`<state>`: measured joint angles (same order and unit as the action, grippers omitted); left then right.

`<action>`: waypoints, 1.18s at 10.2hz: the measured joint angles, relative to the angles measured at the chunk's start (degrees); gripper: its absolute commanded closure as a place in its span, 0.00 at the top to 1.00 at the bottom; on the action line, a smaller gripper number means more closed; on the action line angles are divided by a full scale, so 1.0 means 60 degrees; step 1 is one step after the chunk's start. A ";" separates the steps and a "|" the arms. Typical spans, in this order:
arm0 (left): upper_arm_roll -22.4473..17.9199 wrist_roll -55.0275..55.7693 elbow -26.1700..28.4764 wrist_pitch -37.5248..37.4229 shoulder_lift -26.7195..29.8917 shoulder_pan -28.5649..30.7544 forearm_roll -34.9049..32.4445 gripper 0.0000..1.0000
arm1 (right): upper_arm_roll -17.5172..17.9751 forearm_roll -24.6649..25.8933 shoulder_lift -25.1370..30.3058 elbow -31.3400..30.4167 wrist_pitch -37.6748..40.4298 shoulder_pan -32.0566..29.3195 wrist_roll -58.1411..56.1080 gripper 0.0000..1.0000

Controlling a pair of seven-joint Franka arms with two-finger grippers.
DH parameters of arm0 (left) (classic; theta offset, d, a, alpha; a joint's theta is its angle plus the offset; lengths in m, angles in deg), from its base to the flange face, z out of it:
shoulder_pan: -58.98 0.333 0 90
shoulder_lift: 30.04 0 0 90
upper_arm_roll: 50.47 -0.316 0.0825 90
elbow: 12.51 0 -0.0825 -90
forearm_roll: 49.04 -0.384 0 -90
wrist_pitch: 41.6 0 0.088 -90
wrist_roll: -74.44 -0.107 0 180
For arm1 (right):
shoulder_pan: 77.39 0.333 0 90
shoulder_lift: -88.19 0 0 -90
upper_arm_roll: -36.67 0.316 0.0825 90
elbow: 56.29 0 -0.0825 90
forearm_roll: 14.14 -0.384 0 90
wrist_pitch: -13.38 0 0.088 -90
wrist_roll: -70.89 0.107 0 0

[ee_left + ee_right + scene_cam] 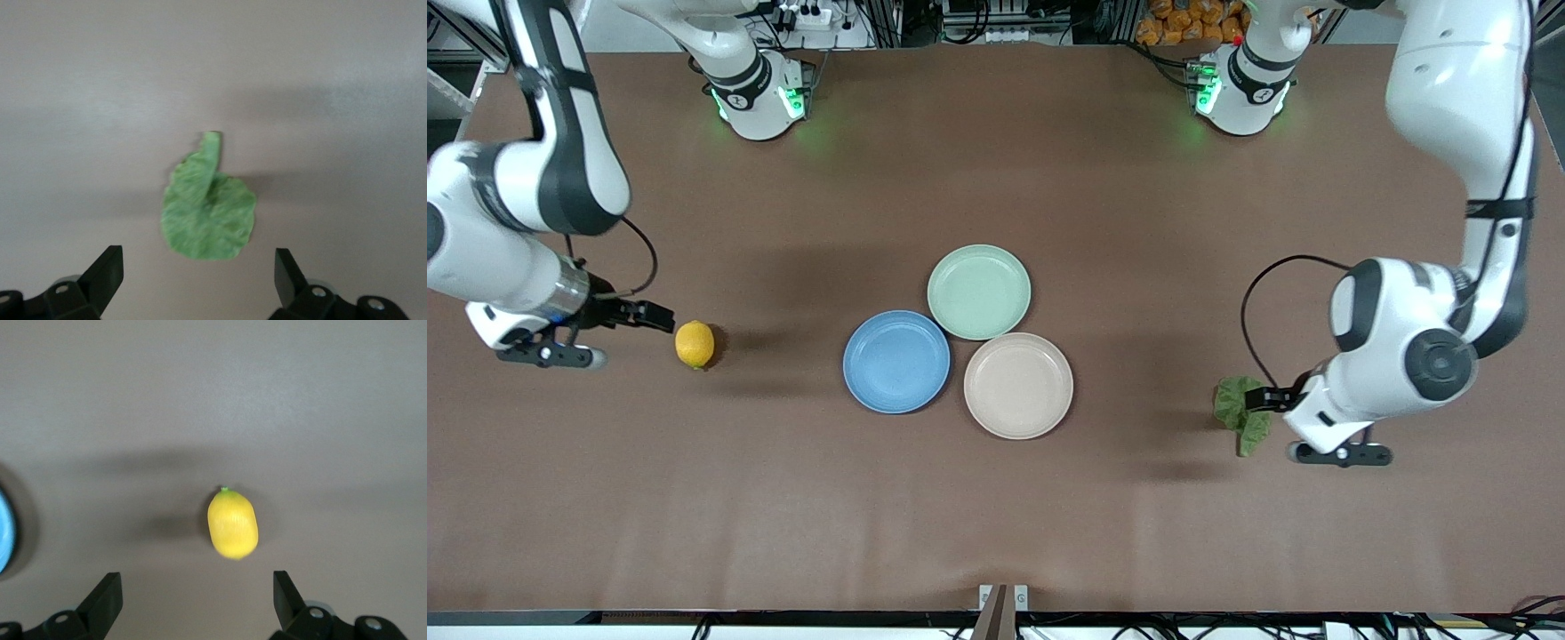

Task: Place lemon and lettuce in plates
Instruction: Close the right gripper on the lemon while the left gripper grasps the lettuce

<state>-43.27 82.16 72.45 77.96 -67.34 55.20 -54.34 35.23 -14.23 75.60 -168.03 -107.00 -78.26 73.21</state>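
Note:
The yellow lemon lies on the brown table toward the right arm's end. My right gripper hangs open over bare table just beside it, with nothing between its fingers. The crinkled green lettuce lies flat toward the left arm's end, its edge partly covered by the left wrist. Beside the lettuce, over bare table, my left gripper is open and empty. The blue plate and the beige-pink plate sit empty side by side mid-table.
A pale mint-green plate touches both plates, farther from the front camera than they are. The blue plate's rim shows at the edge of the right wrist view. Both arm bases stand along the table's back edge.

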 measured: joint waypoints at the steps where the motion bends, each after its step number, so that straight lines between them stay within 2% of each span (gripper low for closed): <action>1: -0.0001 0.0000 0.0257 0.0580 -0.0158 -0.0115 -0.0097 1.00 | -0.0022 0.0011 -0.0335 -0.0052 -0.0436 -0.0001 -0.0186 1.00; 3: -0.0013 -0.0381 0.0768 0.1396 -0.0253 -0.0105 -0.0169 1.00 | -0.0109 0.0015 -0.0935 -0.0078 -0.1168 -0.0009 -0.0443 1.00; 6: -0.0034 -0.0979 0.1058 0.1811 -0.0438 -0.0019 -0.0171 1.00 | -0.0214 0.0017 -0.1549 -0.0377 -0.2313 -0.0078 -0.0692 1.00; 8: -0.0039 -0.1241 0.1135 0.1962 -0.0608 0.0014 -0.0175 1.00 | -0.0214 0.0017 -0.1778 -0.0931 -0.3329 -0.0120 -0.0731 1.00; 12: -0.0051 -0.1933 0.1154 0.2210 -0.1016 0.0240 -0.0176 1.00 | -0.0212 0.0018 -0.1971 -0.1771 -0.4459 -0.0123 -0.0774 1.00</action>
<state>-43.57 70.56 79.37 91.22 -73.44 56.64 -55.40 33.96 -14.13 63.77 -178.66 -133.75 -79.00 68.57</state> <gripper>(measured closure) 0.000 0.000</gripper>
